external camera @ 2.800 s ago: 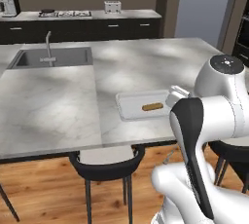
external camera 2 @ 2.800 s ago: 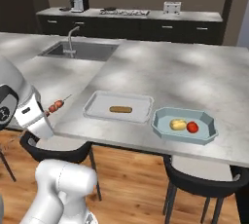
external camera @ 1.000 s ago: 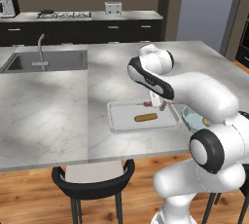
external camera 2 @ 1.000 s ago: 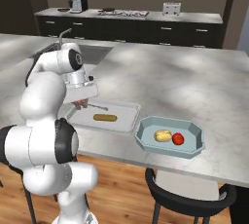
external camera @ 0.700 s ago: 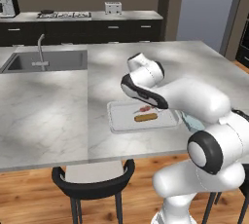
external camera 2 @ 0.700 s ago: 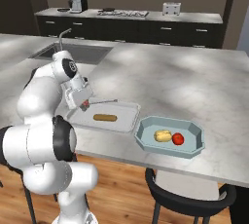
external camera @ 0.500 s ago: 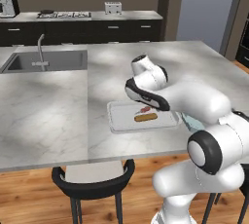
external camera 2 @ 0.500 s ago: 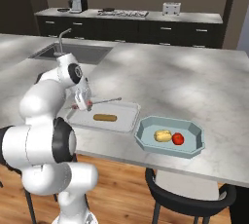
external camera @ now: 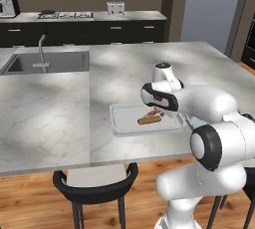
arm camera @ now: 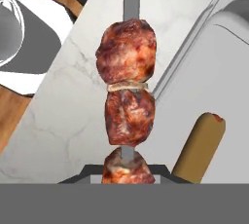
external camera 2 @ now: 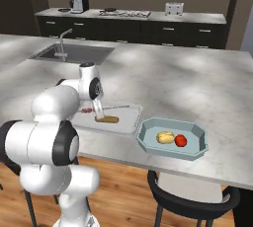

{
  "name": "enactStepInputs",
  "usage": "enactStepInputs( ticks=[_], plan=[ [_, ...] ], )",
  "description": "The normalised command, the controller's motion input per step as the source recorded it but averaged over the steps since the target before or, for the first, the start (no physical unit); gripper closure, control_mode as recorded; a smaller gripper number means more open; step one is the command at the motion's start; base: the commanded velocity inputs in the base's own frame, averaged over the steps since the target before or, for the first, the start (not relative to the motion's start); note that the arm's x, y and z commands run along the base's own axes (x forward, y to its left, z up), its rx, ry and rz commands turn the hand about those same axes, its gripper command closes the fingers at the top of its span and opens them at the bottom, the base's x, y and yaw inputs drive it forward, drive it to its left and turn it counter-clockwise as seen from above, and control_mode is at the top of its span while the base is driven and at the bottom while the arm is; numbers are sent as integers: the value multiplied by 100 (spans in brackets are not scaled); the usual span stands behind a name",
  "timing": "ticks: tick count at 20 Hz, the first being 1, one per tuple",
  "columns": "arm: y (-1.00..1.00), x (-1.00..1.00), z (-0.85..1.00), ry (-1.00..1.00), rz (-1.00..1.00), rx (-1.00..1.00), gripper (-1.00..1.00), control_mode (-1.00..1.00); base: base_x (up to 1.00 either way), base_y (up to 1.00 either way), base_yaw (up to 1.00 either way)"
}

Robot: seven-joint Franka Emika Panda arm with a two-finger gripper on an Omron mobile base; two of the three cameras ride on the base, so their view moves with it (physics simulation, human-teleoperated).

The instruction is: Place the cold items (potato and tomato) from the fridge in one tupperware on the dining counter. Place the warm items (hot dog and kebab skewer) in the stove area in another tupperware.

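My fingers (arm camera: 127, 169) pinch the browned-meat kebab skewer (arm camera: 126, 91) low over the shallow white tupperware tray (external camera 2: 126, 122), beside the tan hot dog (arm camera: 199, 142), on the marble worktop (external camera: 60, 118).

Clearance, dining counter (external camera 2: 197, 88): hot dog (external camera 2: 107, 119) lying mid white tupperware (external camera 2: 129, 120), taking up centre; blue tupperware (external camera 2: 197, 145) w/ potato (external camera 2: 165, 137) + tomato (external camera 2: 181, 140) sitting just beside, blocking that side; far counter staying open.

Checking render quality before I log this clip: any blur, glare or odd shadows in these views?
Left base view: soft mottled light patches across the counter, no glare. Right base view: mildly soft, potato and tomato readable. Hand view: kebab skewer close and slightly blurred, hot dog soft-edged.
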Motion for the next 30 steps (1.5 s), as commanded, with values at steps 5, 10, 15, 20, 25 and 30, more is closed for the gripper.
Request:
enactStepInputs(
  ticks=[5, 10, 15, 20, 25, 30],
  plan=[
    [0, 36, -20, -2, -28, 0, 100, -100, 0, 0, 0],
    [0, 42, -13, 21, -8, 12, 100, -100, 0, 0, 0],
    [2, 52, -17, 18, 1, 3, 100, -100, 0, 0, 0],
    [9, 32, -23, 0, 0, 0, 100, -100, 0, 0, 0],
    [10, 17, -26, 0, 0, 0, 100, -100, 0, 0, 0],
    [9, 15, -30, -1, 0, 0, 100, -100, 0, 0, 0]
  ],
)
